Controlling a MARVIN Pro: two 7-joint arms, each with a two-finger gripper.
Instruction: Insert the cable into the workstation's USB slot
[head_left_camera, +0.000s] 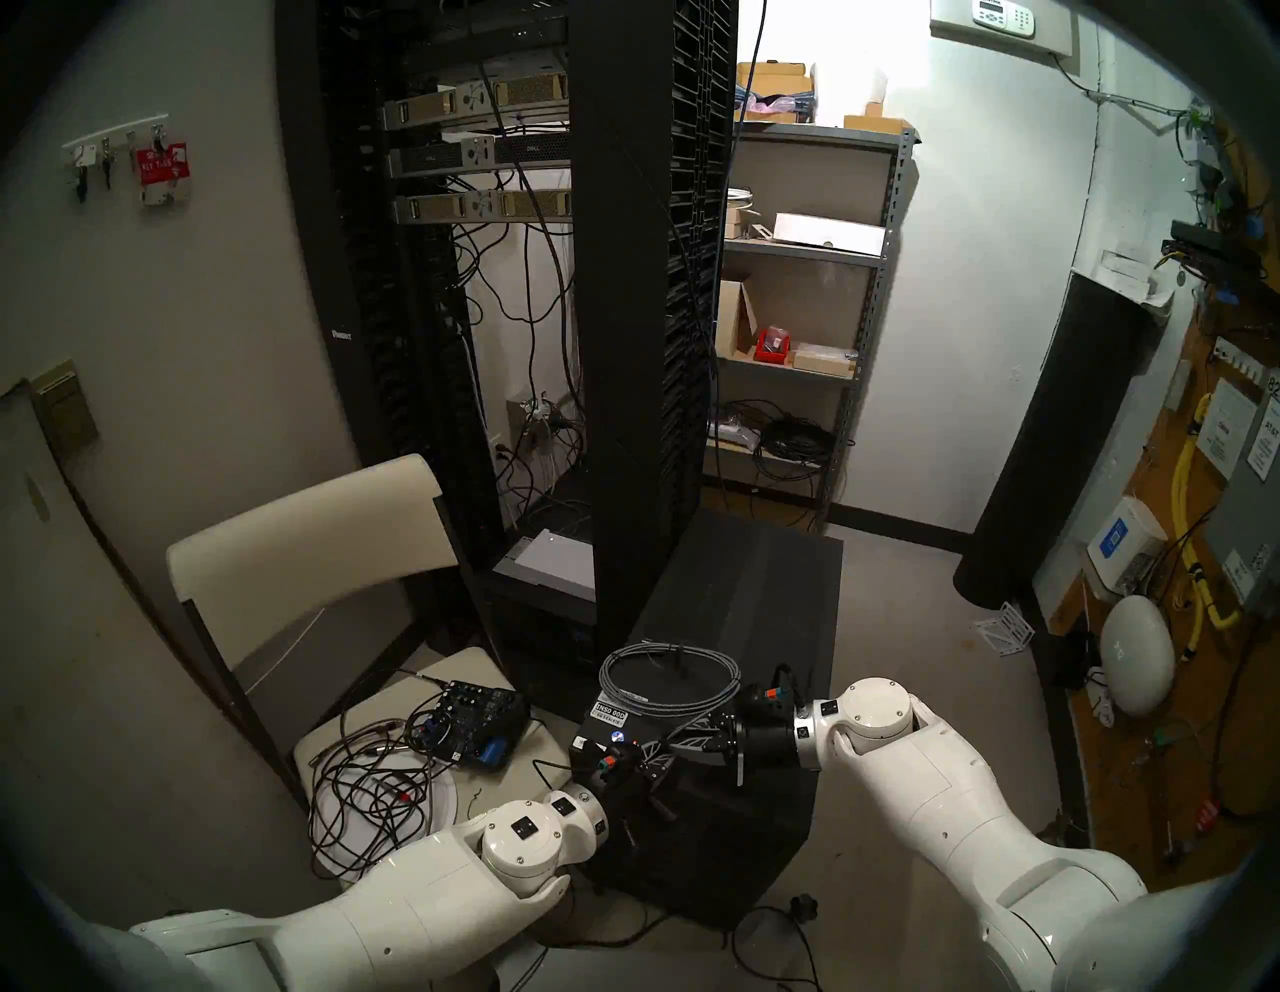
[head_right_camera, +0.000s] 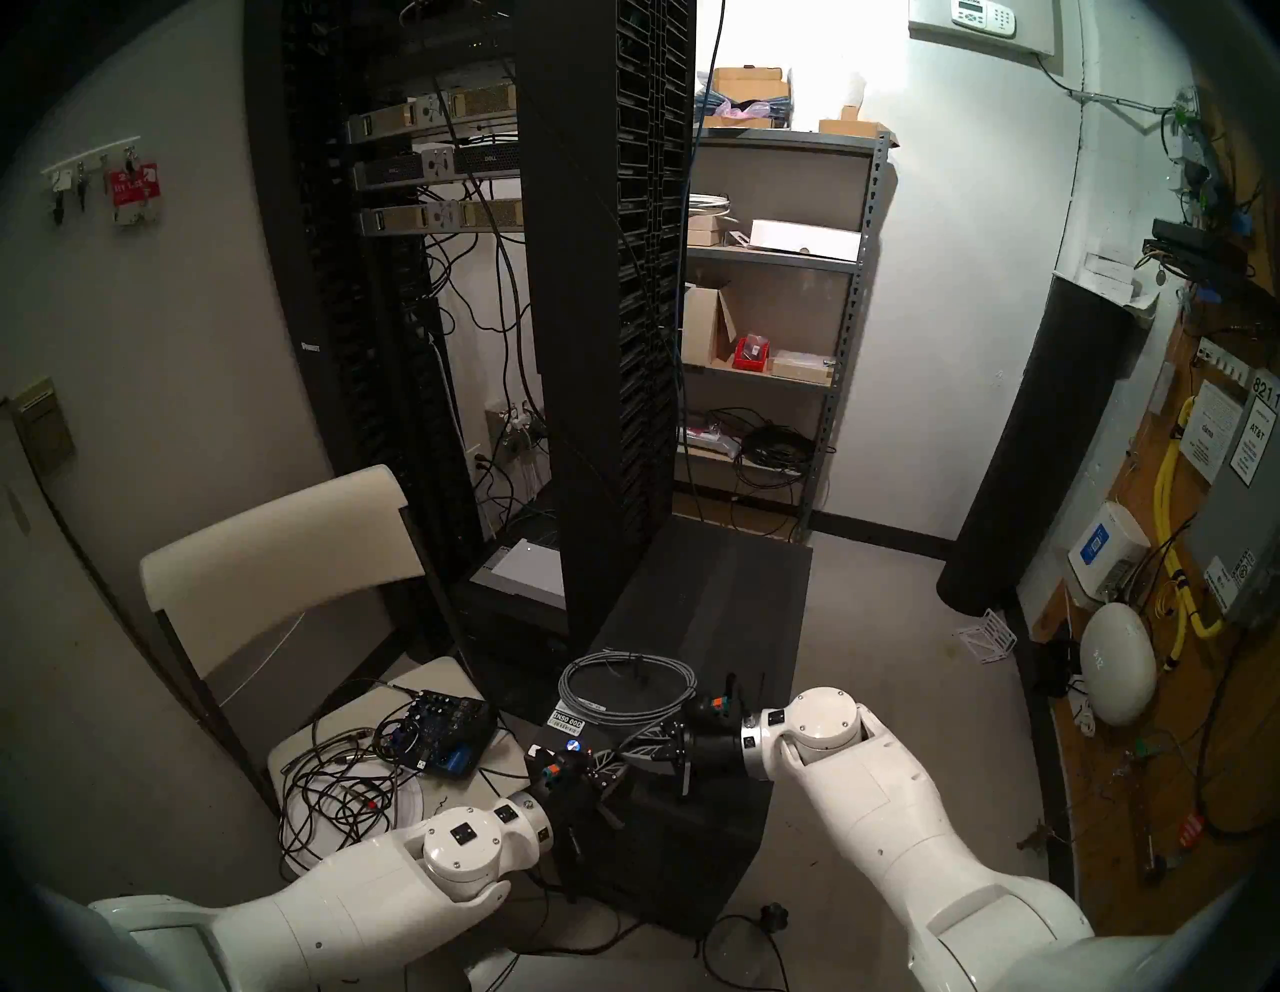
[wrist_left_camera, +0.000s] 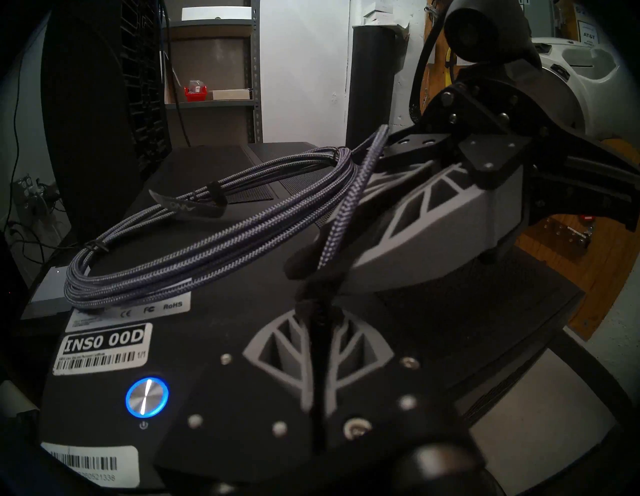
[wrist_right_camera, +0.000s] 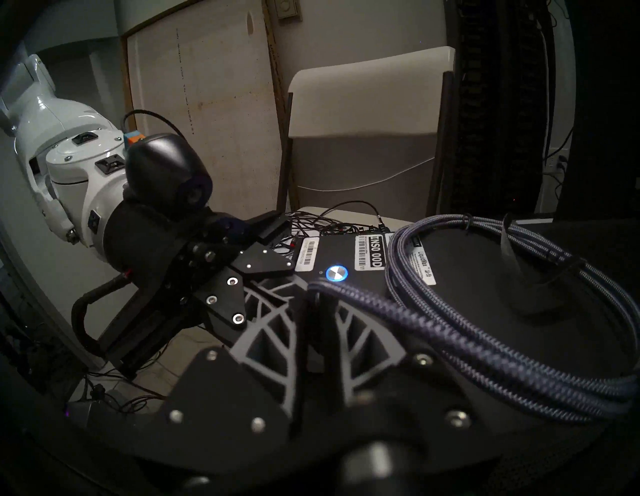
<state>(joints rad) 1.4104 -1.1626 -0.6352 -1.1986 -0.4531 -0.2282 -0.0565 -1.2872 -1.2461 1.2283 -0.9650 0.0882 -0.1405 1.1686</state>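
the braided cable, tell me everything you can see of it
The braided cable is a grey-purple woven cord wound into a flat loop of several turns, bound by thin black ties and a dark strap. The loop lies on the matte top of the workstation, just behind the white barcode sticker. One free strand rises off the loop to the left gripper, whose fingers are shut on a dark end piece of it. The right gripper sits close beside that strand. No metal plug tip is visible.

The cable (wrist_left_camera: 214, 239) has a grey braided cloth sheath, lying on the workstation (wrist_left_camera: 214, 325), whose black top looks matt and smooth.
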